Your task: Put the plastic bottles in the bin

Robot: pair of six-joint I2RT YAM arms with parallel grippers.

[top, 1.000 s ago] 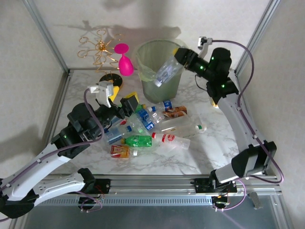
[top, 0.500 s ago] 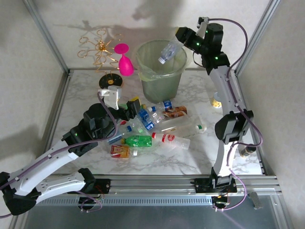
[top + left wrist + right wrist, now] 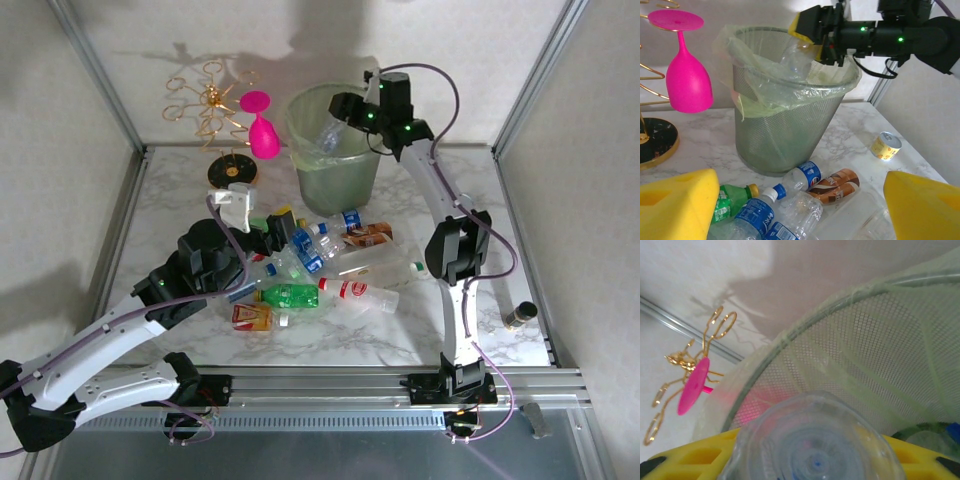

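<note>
The bin [image 3: 338,165] stands at the back of the table, lined with a thin bag. My right gripper [image 3: 347,108] is at its rim, opening around a clear bottle [image 3: 329,134] that tilts down into the bin's mouth. In the right wrist view the bottle's base [image 3: 815,447] sits between the yellow fingers [image 3: 687,460], with the bin's mesh [image 3: 880,340] beyond. Several crushed bottles lie in a pile: a green one [image 3: 290,295], a red-labelled one [image 3: 355,291], blue-labelled ones [image 3: 752,215] and a brown-labelled one [image 3: 837,185]. My left gripper [image 3: 276,226] hangs open above the pile, its pads [image 3: 675,205] wide apart.
A pink goblet [image 3: 260,125] hangs from a gold wire rack [image 3: 205,105] left of the bin, above a black base [image 3: 232,172]. A small yellow can [image 3: 886,146] stands right of the pile. A small dark cylinder [image 3: 520,315] lies near the right frame post.
My right arm has swung left, carrying the clear bottle from over the bin's rim down into the mouth. My left gripper moved slightly down over the pile.
</note>
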